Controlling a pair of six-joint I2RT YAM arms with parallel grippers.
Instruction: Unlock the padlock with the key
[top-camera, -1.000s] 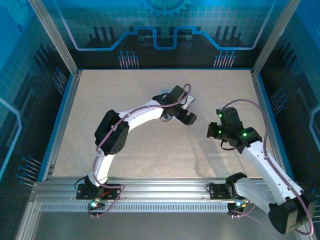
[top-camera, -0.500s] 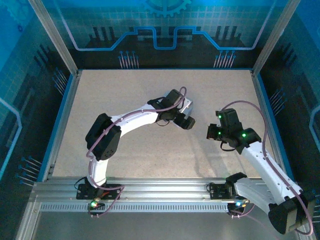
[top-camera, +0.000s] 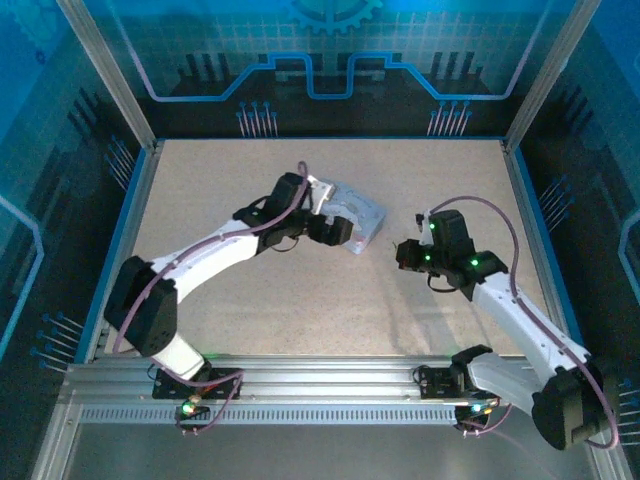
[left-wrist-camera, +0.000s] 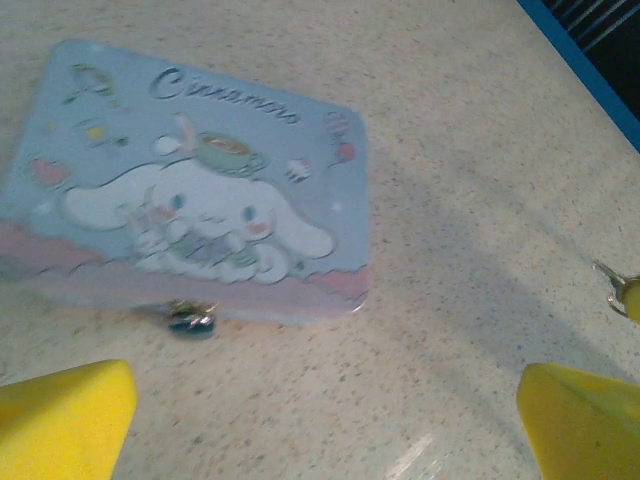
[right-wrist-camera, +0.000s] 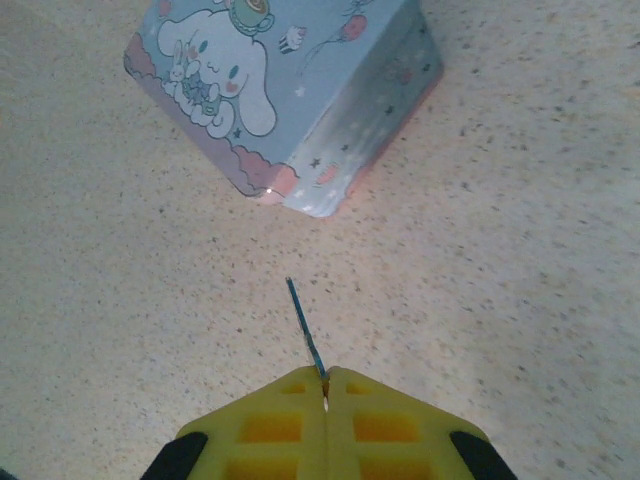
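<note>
- Now the padlock (left-wrist-camera: 190, 318) hangs at the near long edge of the lid of the tin (left-wrist-camera: 200, 190), a small bluish body touching the tin's side and resting on the table (top-camera: 300, 300); nothing grips it.
- The key (right-wrist-camera: 303, 330) sticks out as a thin dark sliver from the right gripper (right-wrist-camera: 325, 378), whose yellow fingers are pressed together on its head; the blade points toward the tin's near corner, still well apart from the lock.
- A second ago the left arm's wrist lay over the tin. It has since swung back to the left, so the left gripper (top-camera: 335, 230) now hangs over the tin's near left part and the lid lies partly uncovered.
- Its jaws stand wide apart and hold nothing, one yellow finger at each lower corner of the left wrist view.
- The right gripper has crept a little closer to the tin over the same second.
- By my judgement, the way to the lock is now free for the key, but the keyhole cannot be made out, and the lock may swing if it is not steadied.
- Writing: script across the lid reads "Cinnamoro", the ending too blurred to tell, above a white long-eared cartoon dog with a cup on its head.
</note>
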